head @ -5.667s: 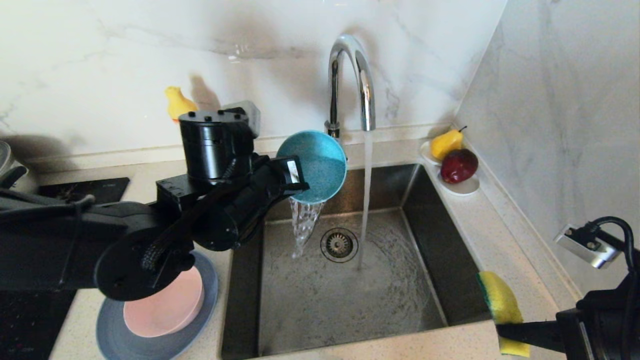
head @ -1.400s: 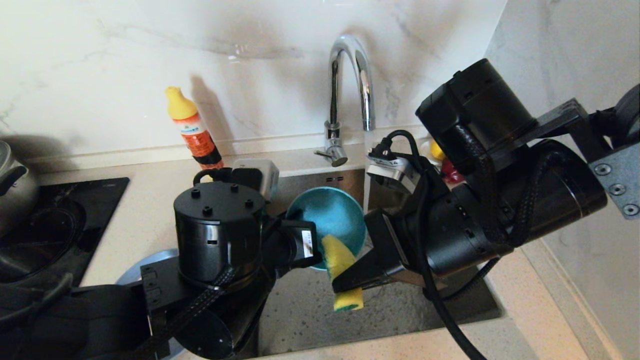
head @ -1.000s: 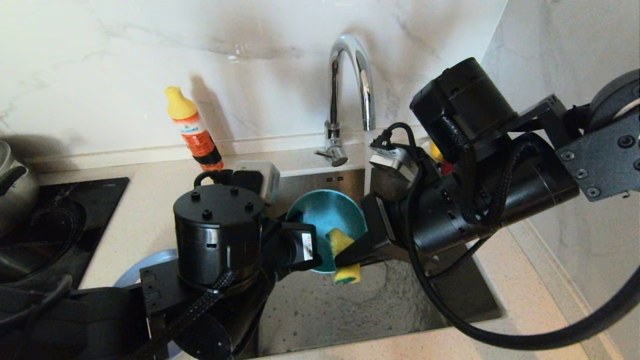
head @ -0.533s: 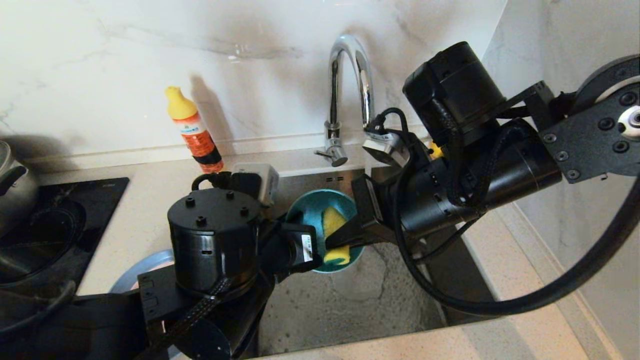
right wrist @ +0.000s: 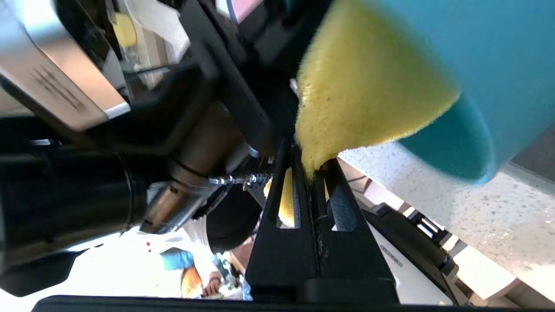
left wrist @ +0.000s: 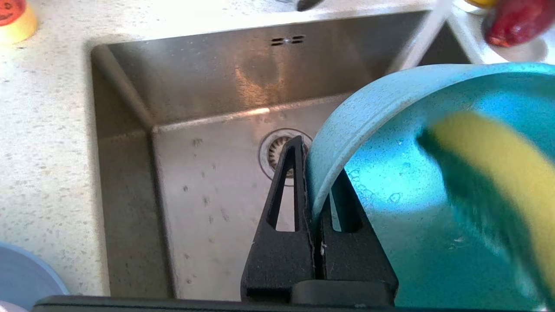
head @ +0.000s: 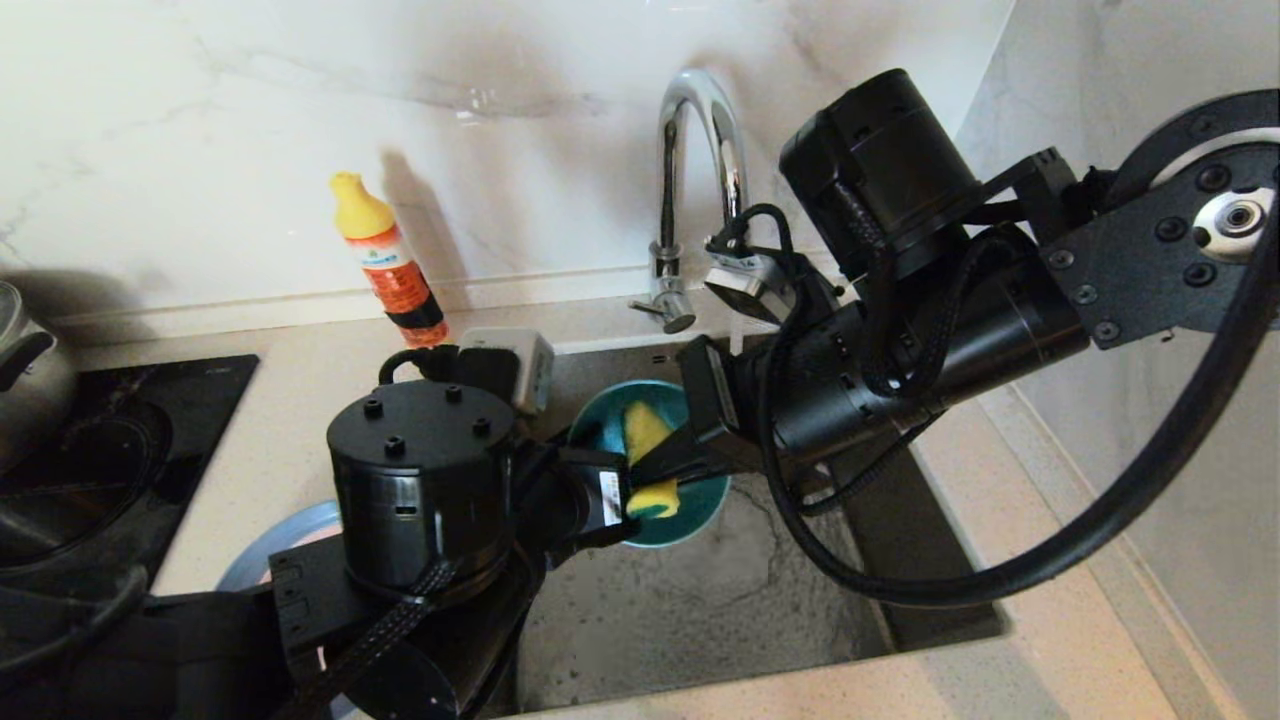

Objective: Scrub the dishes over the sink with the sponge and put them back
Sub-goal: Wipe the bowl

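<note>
Left gripper (left wrist: pixel 313 173) has its fingers clamped thin on the rim of the teal bowl (head: pixel 700 500), holding it tilted over the sink (head: pixel 700 610), in front of the tap (head: pixel 700 150). Right gripper (right wrist: pixel 310 173) is pinched tight across the middle of the sponge (head: pixel 645 465), one end of which is pressed into the bowl's inside face. Risks as I read them: the rim grip is a narrow edge pinch on wet plastic, so sideways scrub force from the sponge could twist the bowl out or lever it off the fingers and drop it into the basin. The sponge is held around its middle, so it may fold or peel out under pressure. The two wrists sit very close in front of the tap, so any wider stroke risks arm-to-arm contact. Water is running from the tap just beside the bowl, so splash onto the wrist cameras is possible. Contents: the bowl holds only the sponge tip plus a few droplets, and the sink holds water film, nothing else visible. The blue-grey plate (head: pixel 290 530) sits on the counter left of the sink, mostly hidden by the left arm, so I can't tell what is on it.
</note>
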